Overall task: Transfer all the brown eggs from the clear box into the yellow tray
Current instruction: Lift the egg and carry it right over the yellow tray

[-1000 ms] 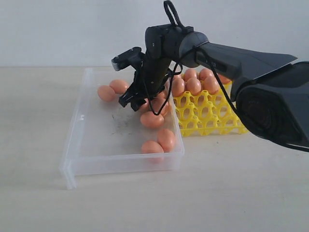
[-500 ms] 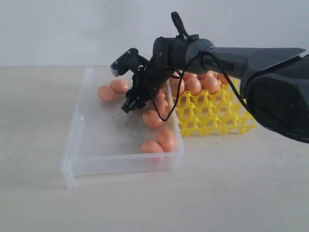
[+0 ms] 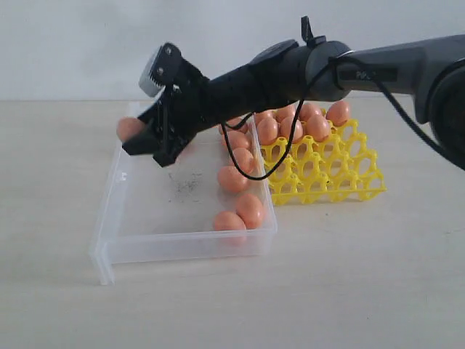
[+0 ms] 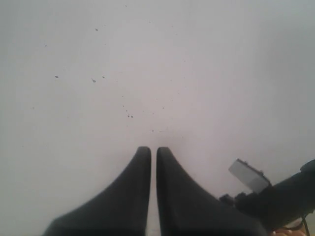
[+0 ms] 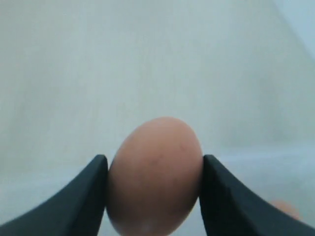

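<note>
Clamping a brown egg (image 5: pixel 155 187) across its broad middle at lower centre, the right gripper (image 5: pixel 153 160) likely needs gentle pressure: smooth, light, brittle shell. Left gripper (image 4: pixel 153 152) closed, empty.

Counted one shallow clear plastic rectangular box (image 3: pixel 116 218) and one bright yellow plastic lattice egg tray (image 3: pixel 327 178). Counted smooth orange-brown oval eggs (image 3: pixel 232 179): about seven showing loose in the box, about seven in the tray cups with the back ones partly hidden by the black arm (image 3: pixel 290 73) so exact number unclear, plus one clamped in the right gripper (image 5: pixel 153 160). Counted two black two-finger grippers in all, the second being the left gripper (image 4: pixel 153 150).
</note>
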Motion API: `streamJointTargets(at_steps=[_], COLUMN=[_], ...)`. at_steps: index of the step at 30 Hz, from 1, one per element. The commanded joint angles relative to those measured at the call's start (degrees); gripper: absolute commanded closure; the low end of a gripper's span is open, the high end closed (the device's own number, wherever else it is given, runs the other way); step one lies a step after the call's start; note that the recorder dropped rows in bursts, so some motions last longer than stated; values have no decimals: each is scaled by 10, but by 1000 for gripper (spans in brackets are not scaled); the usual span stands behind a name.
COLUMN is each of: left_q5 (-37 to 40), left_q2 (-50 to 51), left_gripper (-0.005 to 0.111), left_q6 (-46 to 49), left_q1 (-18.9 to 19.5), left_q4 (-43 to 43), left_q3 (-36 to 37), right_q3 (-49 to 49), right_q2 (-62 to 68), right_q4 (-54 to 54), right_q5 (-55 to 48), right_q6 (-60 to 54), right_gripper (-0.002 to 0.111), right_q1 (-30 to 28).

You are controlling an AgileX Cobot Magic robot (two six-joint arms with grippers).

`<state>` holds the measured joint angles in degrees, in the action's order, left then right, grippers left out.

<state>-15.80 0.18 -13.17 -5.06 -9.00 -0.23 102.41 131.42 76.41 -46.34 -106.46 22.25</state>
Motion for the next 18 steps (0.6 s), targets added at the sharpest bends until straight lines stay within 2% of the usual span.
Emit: streamJointTargets(at_steps=[1,3,8,14,18], left_q5=[4,4,4,4,4], left_q2=[-2,-2,-2,-2,-2], left_gripper=[102,102,102,102,102], left_q6=[-2,-2,-2,-2,-2], left_q1=[-2,-2,-2,-2,-2], left_q4=[4,4,4,4,4], left_q3=[2,2,2,2,2], right_q3=[-42,-65,-95,-135,-201], right_q2=[-38,-49,-74,-131,-178], right_q4=[168,230,219,163,78], right_q5=[-26,-40,-35,269,383], right_q6=[-129,-156,-156,-156,-156], right_gripper=[109,109,109,109,109], right_q1=[0,0,0,0,0])
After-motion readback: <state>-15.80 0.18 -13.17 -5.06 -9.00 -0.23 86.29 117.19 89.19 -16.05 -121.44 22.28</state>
